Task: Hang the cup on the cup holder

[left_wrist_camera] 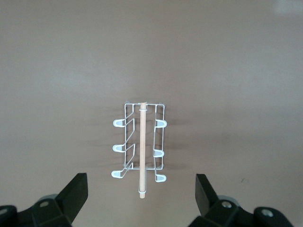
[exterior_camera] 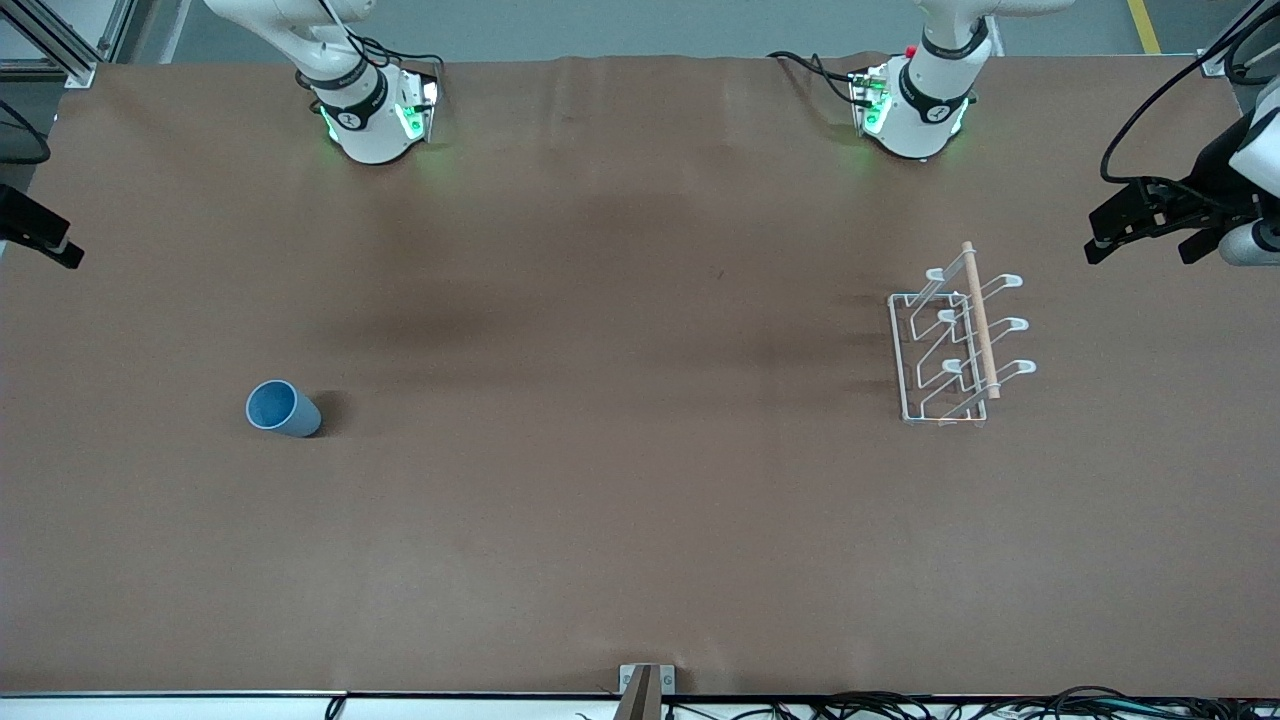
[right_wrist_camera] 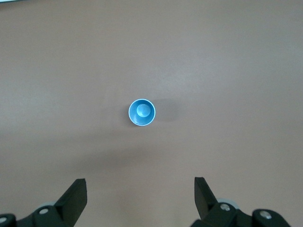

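Fingers (left_wrist_camera: pixel 75 196) of the left gripper (left_wrist_camera: pixel 141 198) are standing spread wide and holding nothing, and the fingers (right_wrist_camera: pixel 75 198) of the right gripper (right_wrist_camera: pixel 140 198) are spread just as wide, also gripping nothing. One cup (exterior_camera: pixel 282 408) is standing upright on the table (exterior_camera: pixel 620 500), mouth up, toward the right arm's end and well apart from everything else. One cup holder (exterior_camera: pixel 957 340) is sitting toward the left arm's end, resting on its rectangular base, with six loop-tipped prongs, three on each side, and one wooden dowel (exterior_camera: pixel 980 320) running along its top. Cup and holder are lying far apart. Two arms are waiting: the right gripper is hanging high over the cup, looking straight down into it, and the left gripper is hanging high over the table just beside the holder, pointing down.
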